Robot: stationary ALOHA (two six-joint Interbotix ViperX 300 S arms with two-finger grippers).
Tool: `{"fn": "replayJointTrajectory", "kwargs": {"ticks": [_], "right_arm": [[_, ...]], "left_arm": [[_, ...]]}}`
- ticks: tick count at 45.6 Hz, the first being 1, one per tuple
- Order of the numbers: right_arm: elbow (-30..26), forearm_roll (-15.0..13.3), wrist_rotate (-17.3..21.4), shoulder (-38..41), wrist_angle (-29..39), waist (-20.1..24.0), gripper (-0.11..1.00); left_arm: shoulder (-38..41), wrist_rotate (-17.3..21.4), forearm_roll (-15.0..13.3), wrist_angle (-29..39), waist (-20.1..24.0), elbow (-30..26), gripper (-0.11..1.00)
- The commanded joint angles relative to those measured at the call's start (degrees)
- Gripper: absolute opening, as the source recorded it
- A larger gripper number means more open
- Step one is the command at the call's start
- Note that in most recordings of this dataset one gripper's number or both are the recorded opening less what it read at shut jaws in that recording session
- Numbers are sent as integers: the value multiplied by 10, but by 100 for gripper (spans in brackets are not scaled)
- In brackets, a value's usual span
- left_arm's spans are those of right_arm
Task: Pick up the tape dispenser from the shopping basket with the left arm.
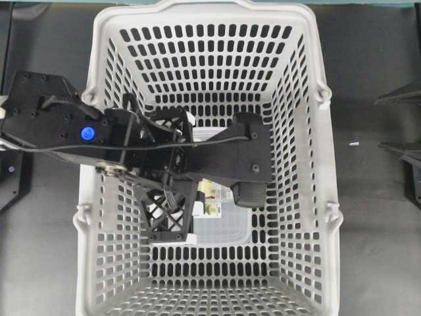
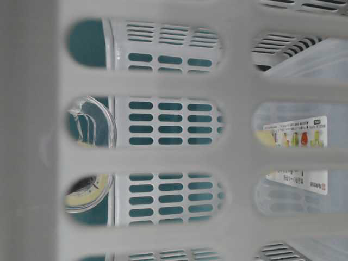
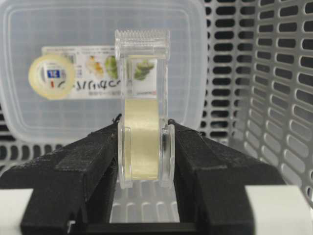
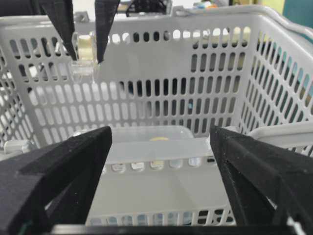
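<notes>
While pinched between the two black fingers (image 3: 93, 161) of the left gripper (image 3: 144, 147), hung with toothed cutter edge lowermost: the tape dispenser (image 3: 143, 105), clear plastic, pale yellow roll seated right at the pads. Seen from the right wrist view too, the tape dispenser (image 4: 84, 54) clamped at the tips of that pincer, hanging clear above the basket floor, near the upper rim of the far wall. Just beyond the pincer, lay flat on the floor of the shopping basket (image 3: 274, 98): a translucent plastic tray (image 3: 98, 29) with a printed label and a round yellow sticker (image 3: 51, 77). Overhead, reached in over the basket's left wall: the left arm (image 1: 85, 131). Farthest off, outside the basket, held spread wide with nothing between the fingers: the right gripper (image 4: 161, 196).
</notes>
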Motion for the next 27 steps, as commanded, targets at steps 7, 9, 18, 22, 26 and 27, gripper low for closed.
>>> {"fn": "replayJointTrajectory", "kwargs": {"ticks": [7,9,18,22,26,27], "right_arm": [[-2,1,0,3,-4,-1,77],[-2,1,0,3,-4,-1,77],[1,1,0,3,-6,-1,77],[0,1,0,3,-6,-1,77],[1,1,0,3,-6,-1,77],[1,1,0,3,-6,-1,77]], "left_arm": [[-8,0,3,-3,-2,-5,29],[-8,0,3,-3,-2,-5,29],[-7,0,3,-3,-1,-5,29],[-7,0,2,-3,-2,-5,29],[-6,0,2,-3,-2,-5,29],[-6,0,3,-3,-2,-5,29]]}}
